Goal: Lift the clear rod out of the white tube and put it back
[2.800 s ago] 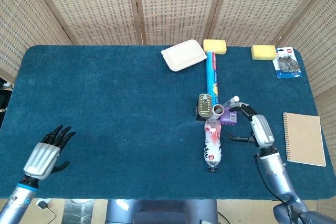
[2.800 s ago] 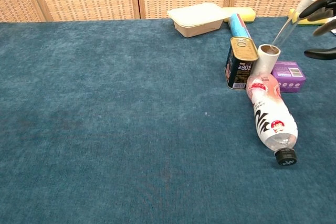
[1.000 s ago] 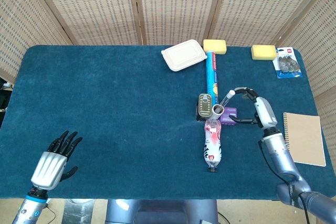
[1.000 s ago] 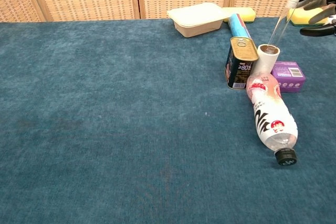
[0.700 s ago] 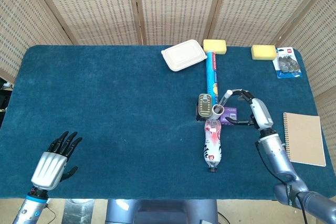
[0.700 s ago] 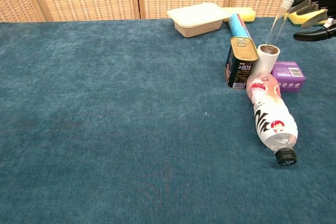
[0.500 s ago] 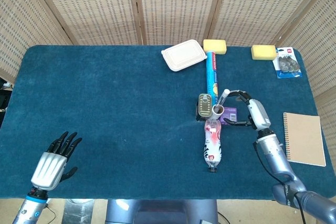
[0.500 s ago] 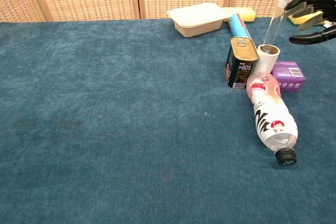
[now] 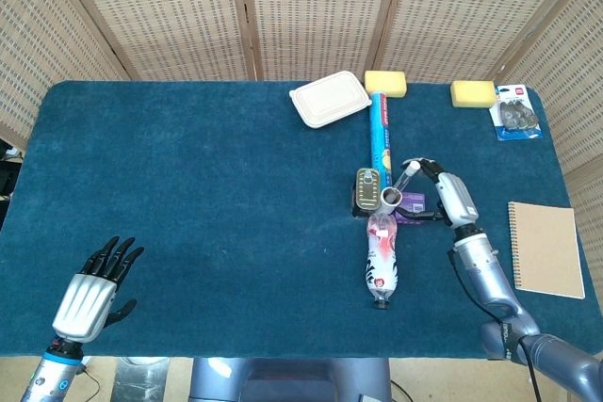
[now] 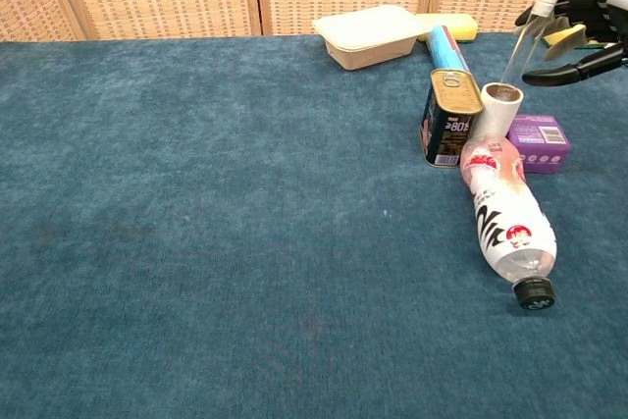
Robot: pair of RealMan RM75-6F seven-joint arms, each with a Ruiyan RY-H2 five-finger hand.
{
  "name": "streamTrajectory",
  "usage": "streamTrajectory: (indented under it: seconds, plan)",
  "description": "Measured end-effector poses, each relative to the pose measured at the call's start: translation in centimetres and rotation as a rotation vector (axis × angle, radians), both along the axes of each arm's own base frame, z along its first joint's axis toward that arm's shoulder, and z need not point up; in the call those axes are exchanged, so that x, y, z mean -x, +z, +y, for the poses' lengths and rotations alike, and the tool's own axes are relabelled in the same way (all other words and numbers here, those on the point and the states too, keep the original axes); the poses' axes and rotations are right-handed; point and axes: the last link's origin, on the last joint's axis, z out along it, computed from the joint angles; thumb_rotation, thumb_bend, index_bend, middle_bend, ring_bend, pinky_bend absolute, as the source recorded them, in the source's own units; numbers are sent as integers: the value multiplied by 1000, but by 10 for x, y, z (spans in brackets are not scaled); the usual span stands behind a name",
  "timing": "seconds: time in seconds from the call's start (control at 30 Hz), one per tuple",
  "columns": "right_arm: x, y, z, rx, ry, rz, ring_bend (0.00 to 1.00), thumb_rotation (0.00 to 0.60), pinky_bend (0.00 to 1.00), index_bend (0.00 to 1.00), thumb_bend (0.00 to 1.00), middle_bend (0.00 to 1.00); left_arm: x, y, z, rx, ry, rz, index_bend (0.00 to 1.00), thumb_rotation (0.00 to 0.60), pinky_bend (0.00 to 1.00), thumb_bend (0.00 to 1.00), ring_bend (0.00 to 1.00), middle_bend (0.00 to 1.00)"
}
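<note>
The white tube (image 9: 392,198) (image 10: 498,111) stands upright between a tin can and a purple box. The clear rod (image 9: 405,179) (image 10: 528,38) with a white cap leans up and to the right, its lower end at the tube's mouth. My right hand (image 9: 443,190) (image 10: 581,28) holds the rod near its capped top, fingers curled over it and the thumb lower down. My left hand (image 9: 89,289) hangs open near the table's front left edge, holding nothing; the chest view does not show it.
A tin can (image 10: 449,117) touches the tube's left side, and a purple box (image 10: 540,141) sits to its right. A plastic bottle (image 10: 510,218) lies in front. Further back are a blue roll (image 9: 380,134), white container (image 9: 329,98) and yellow sponges (image 9: 385,82). A notebook (image 9: 546,249) lies right.
My right hand has moved left toward the tube with the rod's top, so the rod stands steeper than 2.8 s ago. The left hand drew back slightly toward the front edge.
</note>
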Motion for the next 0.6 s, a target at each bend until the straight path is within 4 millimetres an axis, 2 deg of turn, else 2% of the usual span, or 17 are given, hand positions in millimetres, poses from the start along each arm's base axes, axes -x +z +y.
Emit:
streamTrajectory:
  seconds: [0.27, 0.6]
  plan:
    - [-2, -3, -1, -2, -9, -6, 227, 533, 279, 295, 197, 296, 7, 3, -1, -4, 13, -10, 104, 600, 200, 163, 28, 98]
    - [0, 0, -2, 26, -24, 17, 298, 529, 308, 356, 207, 370, 9, 1, -2, 3, 15, -13, 104, 600, 206, 163, 29, 97]
